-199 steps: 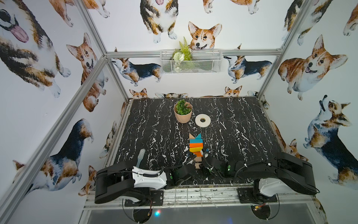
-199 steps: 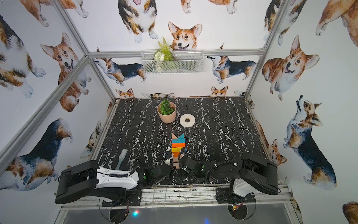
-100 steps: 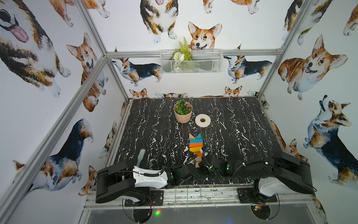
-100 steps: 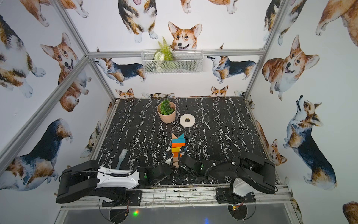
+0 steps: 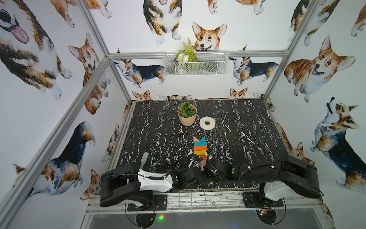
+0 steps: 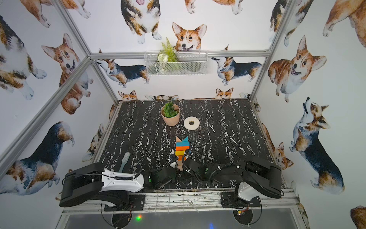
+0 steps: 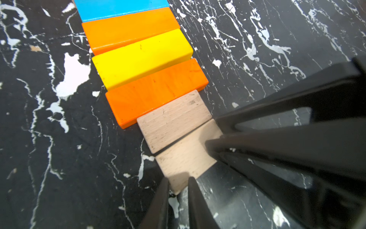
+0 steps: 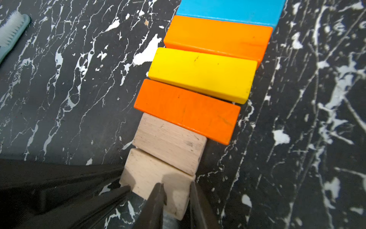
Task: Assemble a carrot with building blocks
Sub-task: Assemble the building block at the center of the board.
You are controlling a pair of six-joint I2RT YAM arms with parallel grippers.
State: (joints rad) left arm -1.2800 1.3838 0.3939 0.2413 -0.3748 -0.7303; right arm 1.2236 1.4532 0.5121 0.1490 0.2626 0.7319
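**Squaring the carrot's tip**

The carrot (image 5: 200,148) lies flat near the middle of the table (image 5: 247,128). Its long axis runs straight away from the arms: triangles at the far end, bars across, plain-wood blocks nearest the robot. The end block (image 7: 186,158) touches the wood block beyond it and sits slightly out of line with it.

Both arms reach that block from the near side and are about equally close. The left gripper (image 7: 178,190) is at its left near corner. The right gripper (image 8: 176,194) is at its right near corner, one tip against the block's short end. Each pair of jaws stands narrowly parted across a corner. I cannot tell whether either is pinching the wood or only resting against it.

The block lies directly ahead of both grippers, so any push along the axis would likely press it into the column. A sideways nudge would skew it.
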